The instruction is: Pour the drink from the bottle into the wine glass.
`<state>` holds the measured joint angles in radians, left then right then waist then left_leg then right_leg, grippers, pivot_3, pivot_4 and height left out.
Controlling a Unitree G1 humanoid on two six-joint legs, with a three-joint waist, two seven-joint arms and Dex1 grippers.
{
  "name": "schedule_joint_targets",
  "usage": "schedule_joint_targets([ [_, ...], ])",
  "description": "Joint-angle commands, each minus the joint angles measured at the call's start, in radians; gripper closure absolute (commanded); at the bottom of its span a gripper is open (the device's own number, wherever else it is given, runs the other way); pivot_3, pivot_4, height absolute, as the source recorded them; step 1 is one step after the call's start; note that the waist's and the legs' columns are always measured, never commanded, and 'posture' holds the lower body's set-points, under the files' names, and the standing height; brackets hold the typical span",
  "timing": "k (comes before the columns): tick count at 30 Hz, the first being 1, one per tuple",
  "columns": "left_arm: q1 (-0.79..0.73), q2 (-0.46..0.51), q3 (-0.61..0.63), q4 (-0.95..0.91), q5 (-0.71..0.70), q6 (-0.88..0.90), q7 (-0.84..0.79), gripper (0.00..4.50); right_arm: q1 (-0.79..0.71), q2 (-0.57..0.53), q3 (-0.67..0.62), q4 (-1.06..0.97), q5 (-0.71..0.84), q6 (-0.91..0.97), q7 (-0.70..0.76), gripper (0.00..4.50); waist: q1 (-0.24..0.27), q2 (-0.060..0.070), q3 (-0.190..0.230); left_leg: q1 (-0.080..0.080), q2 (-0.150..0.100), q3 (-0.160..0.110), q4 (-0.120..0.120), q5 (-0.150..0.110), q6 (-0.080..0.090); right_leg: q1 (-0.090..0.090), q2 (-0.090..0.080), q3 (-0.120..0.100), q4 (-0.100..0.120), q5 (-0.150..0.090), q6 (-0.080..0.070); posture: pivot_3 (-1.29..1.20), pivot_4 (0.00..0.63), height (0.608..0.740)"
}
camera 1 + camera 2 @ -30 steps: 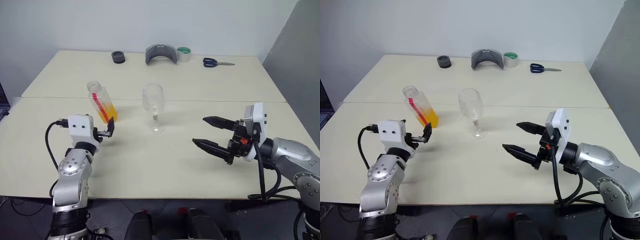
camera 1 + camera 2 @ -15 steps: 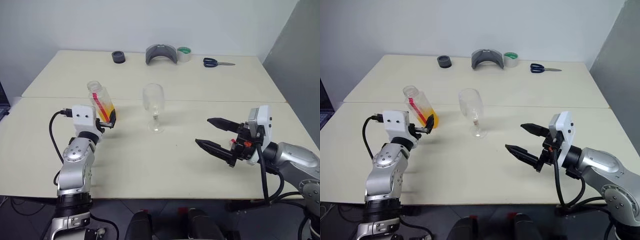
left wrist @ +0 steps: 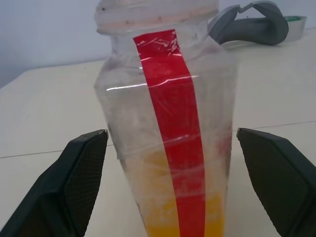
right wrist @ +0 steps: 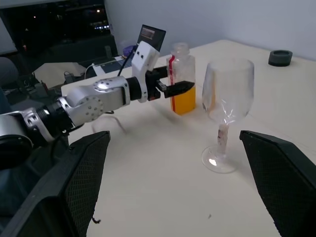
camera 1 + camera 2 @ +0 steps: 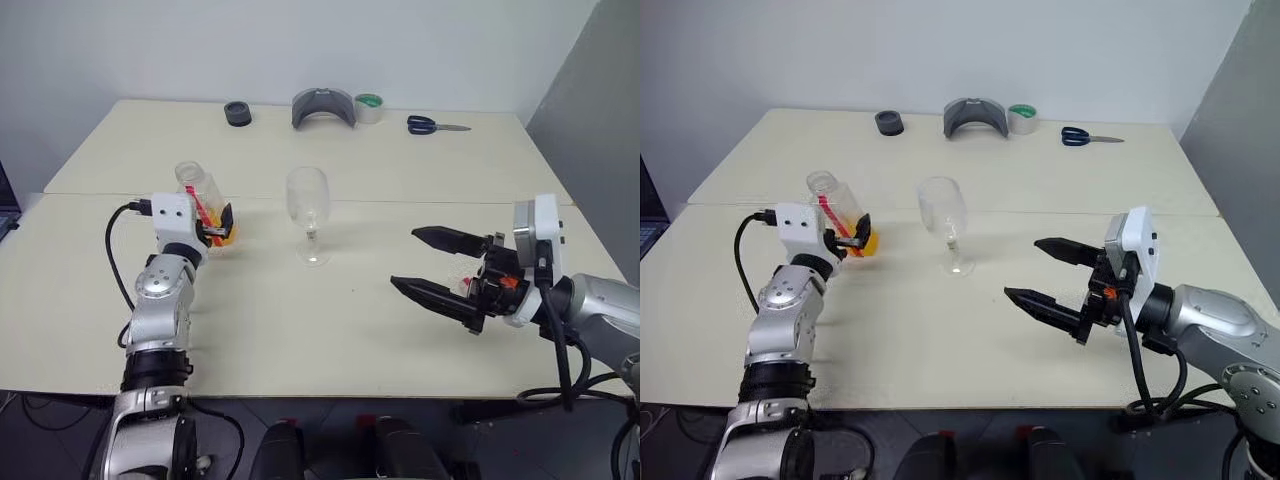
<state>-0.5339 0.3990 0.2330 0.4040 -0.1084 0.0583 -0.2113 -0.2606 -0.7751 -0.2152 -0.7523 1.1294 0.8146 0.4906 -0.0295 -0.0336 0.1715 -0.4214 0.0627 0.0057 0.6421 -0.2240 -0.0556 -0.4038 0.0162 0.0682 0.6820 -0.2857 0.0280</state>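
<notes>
Looking down from our head, we see the uncapped bottle upright on the worktop, left of the wine glass. In our left wrist view, open jaws flank it, untouched. Our right gripper hangs wide open, empty.

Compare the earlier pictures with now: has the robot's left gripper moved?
Yes. The left gripper has moved forward across the table towards the small clear plastic bottle with a red stripe; its open black fingers now flank the bottle, which stands where it was.
</notes>
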Motion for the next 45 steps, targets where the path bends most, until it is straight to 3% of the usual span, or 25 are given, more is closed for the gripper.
schedule_joint_targets([
  [1, -0.07, 0.001, -0.009, 0.105, 0.017, -0.098, 0.001, 0.0, -0.013, -0.019, -0.027, -0.031, 0.04, -0.008, -0.024, 0.02, 0.0, 0.0, 0.0, 0.0, 0.0, 0.0, 0.0, 0.0, 0.0, 0.0, 0.0, 0.0, 0.0, 0.0, 0.0, 0.0, 0.15, 0.74],
  [10, -0.23, -0.009, -0.019, 0.412, 0.028, -0.275, -0.005, 0.0, 0.001, -0.045, -0.04, -0.039, 0.064, -0.015, -0.065, 0.02, 0.0, 0.0, 0.0, -0.002, 0.0, -0.001, 0.001, 0.0, 0.0, -0.001, 0.0, -0.002, 0.0, 0.0, 0.0, 0.0, 0.15, 0.74],
  [18, -0.244, 0.001, -0.017, 0.478, 0.025, -0.322, -0.012, 2.41, 0.014, -0.037, -0.032, -0.048, 0.056, -0.03, -0.093, 0.0, 0.001, 0.0, 0.0, -0.003, 0.0, -0.001, 0.002, 0.0, 0.0, -0.001, 0.0, -0.002, 0.0, 0.0, 0.0, 0.0, 0.15, 0.74],
  [20, -0.245, 0.002, -0.017, 0.479, 0.025, -0.324, -0.012, 2.82, 0.017, -0.033, -0.027, -0.051, 0.049, -0.035, -0.098, 0.0, 0.0, 0.0, 0.0, -0.003, 0.0, -0.001, 0.002, 0.0, 0.0, 0.0, 0.0, -0.002, 0.0, 0.0, 0.0, 0.0, 0.15, 0.74],
  [26, -0.308, 0.0, -0.058, 0.449, 0.043, -0.289, -0.055, 2.86, 0.004, -0.001, -0.008, -0.046, -0.013, -0.069, -0.138, 0.0, 0.001, 0.0, 0.0, -0.003, 0.0, -0.002, 0.002, 0.0, 0.0, 0.0, 0.0, -0.003, 0.0, 0.0, 0.0, 0.0, 0.15, 0.74],
  [34, -0.491, 0.034, -0.159, 0.488, 0.101, -0.286, -0.2, 2.86, -0.07, 0.1, 0.093, 0.019, -0.212, -0.138, -0.178, 0.0, 0.002, -0.002, 0.001, -0.006, -0.001, -0.003, 0.003, 0.0, 0.0, -0.002, 0.0, -0.004, 0.0, 0.001, 0.001, 0.0, 0.15, 0.74],
  [45, -0.558, 0.15, -0.274, 0.46, 0.208, -0.411, -0.371, 2.86, -0.097, 0.209, 0.158, 0.06, -0.334, -0.181, -0.159, 0.0, 0.0, -0.002, 0.001, -0.006, 0.0, -0.003, 0.002, 0.0, 0.0, -0.003, 0.0, -0.004, 0.0, 0.001, 0.0, 0.0, 0.15, 0.74],
])
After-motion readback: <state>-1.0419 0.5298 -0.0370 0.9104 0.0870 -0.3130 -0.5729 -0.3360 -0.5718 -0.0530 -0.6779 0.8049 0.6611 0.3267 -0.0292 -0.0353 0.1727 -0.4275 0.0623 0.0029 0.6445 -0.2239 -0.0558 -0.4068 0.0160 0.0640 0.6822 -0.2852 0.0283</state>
